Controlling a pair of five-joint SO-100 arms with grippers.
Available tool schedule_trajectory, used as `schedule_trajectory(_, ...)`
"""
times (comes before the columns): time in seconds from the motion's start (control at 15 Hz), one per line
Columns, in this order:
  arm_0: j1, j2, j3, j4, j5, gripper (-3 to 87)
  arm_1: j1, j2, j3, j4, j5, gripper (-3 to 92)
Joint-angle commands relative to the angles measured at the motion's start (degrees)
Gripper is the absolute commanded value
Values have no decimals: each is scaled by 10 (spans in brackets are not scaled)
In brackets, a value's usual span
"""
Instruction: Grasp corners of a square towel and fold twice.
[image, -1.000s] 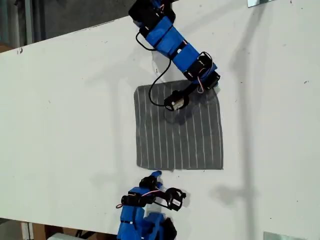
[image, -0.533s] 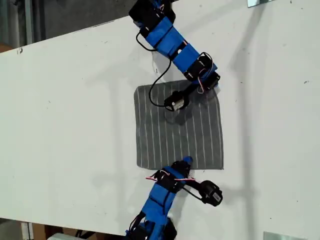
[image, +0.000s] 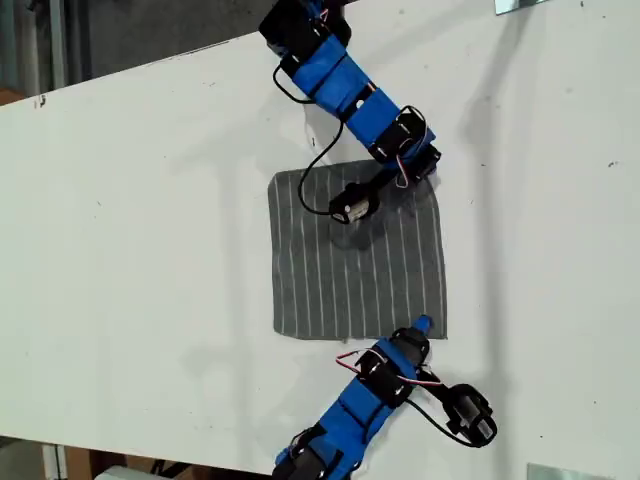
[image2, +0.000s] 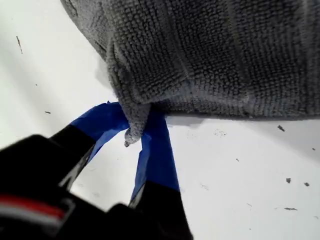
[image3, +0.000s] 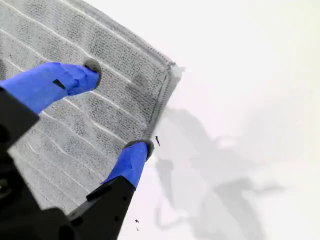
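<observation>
The towel (image: 355, 260) lies flat on the table (image: 150, 200), grey with thin white stripes, and my two grippers meet it from opposite sides, both at its edge toward the exterior view's right. My first arm covers part of the towel's far edge in the exterior view, and its black camera block hides a patch of cloth just behind the jaws. In the first wrist view the towel fills only the upper part of the frame and is cut off, so only one corner (image2: 131, 132) can be made out. The second wrist view also cuts the towel off and shows just the near corner (image3: 170, 69).

The table is plain white with a few dark specks. A dark strip of room (image: 100, 30) shows past its edge at the exterior view's upper left; I cannot make out what is there.

My first gripper (image2: 134, 122) is closed on the far corner, the cloth bunched between its blue fingers and lifted slightly, with shadow under it. That arm reaches in from the exterior view's top, a black cable (image: 312, 165) looping beside it.

My second gripper (image3: 117, 106) is spread wide over the near corner: one fingertip rests on the cloth, the other sits at the towel's edge. Its arm comes in from the exterior view's bottom.
</observation>
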Motion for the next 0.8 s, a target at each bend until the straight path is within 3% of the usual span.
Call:
schedule_trajectory(0.0, 18, -2, -27, -24, -2, 272, 12, -8, -3, 1, 4, -1)
schedule_trajectory(0.73, -6, -130, -47, -149, 42, 251, 12, -20, -29, 7, 0, -1)
